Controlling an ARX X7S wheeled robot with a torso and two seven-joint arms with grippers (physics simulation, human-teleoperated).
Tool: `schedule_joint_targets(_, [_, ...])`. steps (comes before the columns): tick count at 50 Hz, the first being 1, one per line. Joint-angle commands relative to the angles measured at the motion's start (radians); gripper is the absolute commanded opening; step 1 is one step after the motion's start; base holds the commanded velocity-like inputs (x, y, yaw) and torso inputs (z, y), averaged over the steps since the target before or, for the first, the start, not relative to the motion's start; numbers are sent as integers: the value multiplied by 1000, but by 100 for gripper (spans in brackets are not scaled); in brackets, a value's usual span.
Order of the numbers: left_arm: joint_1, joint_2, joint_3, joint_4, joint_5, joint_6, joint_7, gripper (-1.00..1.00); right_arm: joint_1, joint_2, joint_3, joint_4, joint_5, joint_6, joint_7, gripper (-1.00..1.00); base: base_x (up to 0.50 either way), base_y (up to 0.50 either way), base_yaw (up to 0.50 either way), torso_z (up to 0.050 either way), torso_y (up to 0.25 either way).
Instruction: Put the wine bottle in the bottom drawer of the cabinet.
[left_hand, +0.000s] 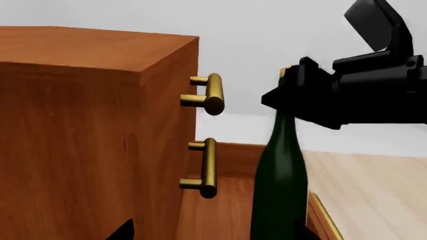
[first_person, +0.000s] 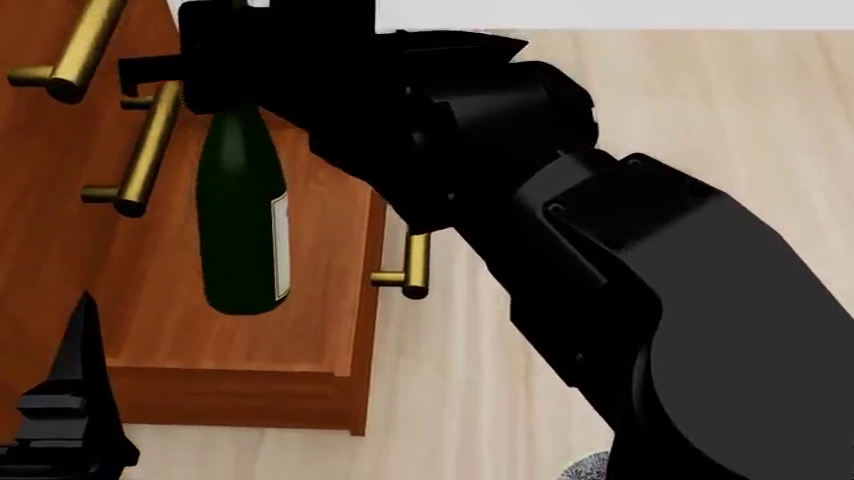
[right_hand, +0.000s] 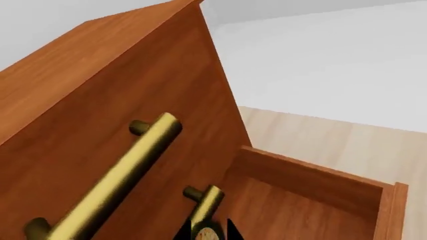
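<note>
cabinet (left_hand: 80, 140): reddish-brown wooden chest with brass bar handles (left_hand: 210, 95) on its upper drawer fronts.
bottom drawer (first_person: 254, 345): pulled out open, flat wood floor exposed, brass bar handle (first_person: 414, 262) on its front.
right arm (first_person: 601, 280): big black arm reaching across the head view to the bottle's top.
wine bottle (first_person: 243, 215): dark green, white label, upright inside the bottom drawer space, just beside the upper handles; whether its base touches the floor cannot be told.
right fingers (left_hand: 293, 90): clenched on the wine bottle's neck.
left fingers (first_person: 67, 420): low beside the drawer; whether released or clenched cannot be told.
</note>
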Motion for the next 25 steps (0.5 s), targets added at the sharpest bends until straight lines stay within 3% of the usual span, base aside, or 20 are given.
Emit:
schedule_joint_targets(1, [-1,3,0,-2,0,-1,3,100,14,0,23,13,-6,17,-28,-100,0,0,0,0,-94])
schedule_joint_targets(25, [7,2,-2,-7,4,4,5,100,12,0,19,12,63,48,-49,-100,0,0,0,0,-93])
